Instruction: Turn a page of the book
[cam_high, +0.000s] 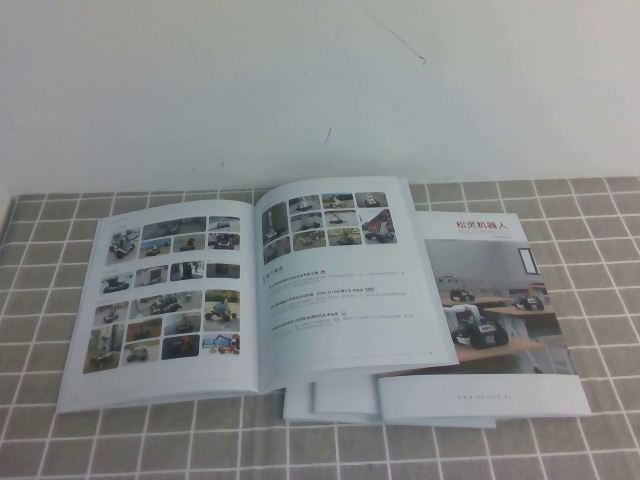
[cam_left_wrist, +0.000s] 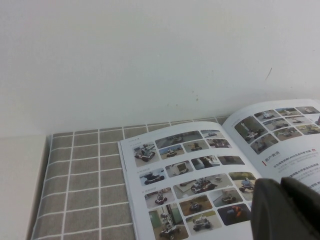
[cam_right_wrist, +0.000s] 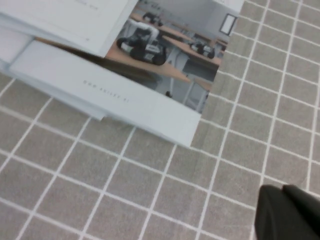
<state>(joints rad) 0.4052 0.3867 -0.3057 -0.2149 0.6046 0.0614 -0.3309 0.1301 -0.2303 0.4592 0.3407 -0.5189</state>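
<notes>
The book (cam_high: 250, 290) lies open and flat on the checked cloth. Its left page (cam_high: 165, 290) shows a photo grid of small robots and lies flat; the right page (cam_high: 340, 280) has photos and grey text. The photo-grid page also shows in the left wrist view (cam_left_wrist: 185, 175). My left gripper (cam_left_wrist: 281, 182) is shut and empty, held up in front of the book. My right gripper (cam_right_wrist: 283, 191) is shut and empty over bare cloth, off the front right corner of the other booklet. Neither gripper shows in the high view.
A booklet with a Chinese title and desk photo (cam_high: 500, 310) lies under the book's right side, also seen in the right wrist view (cam_right_wrist: 165, 50). White sheets (cam_high: 380, 405) stick out beneath. A white wall (cam_high: 320, 80) stands behind the grey checked tablecloth (cam_high: 120, 445).
</notes>
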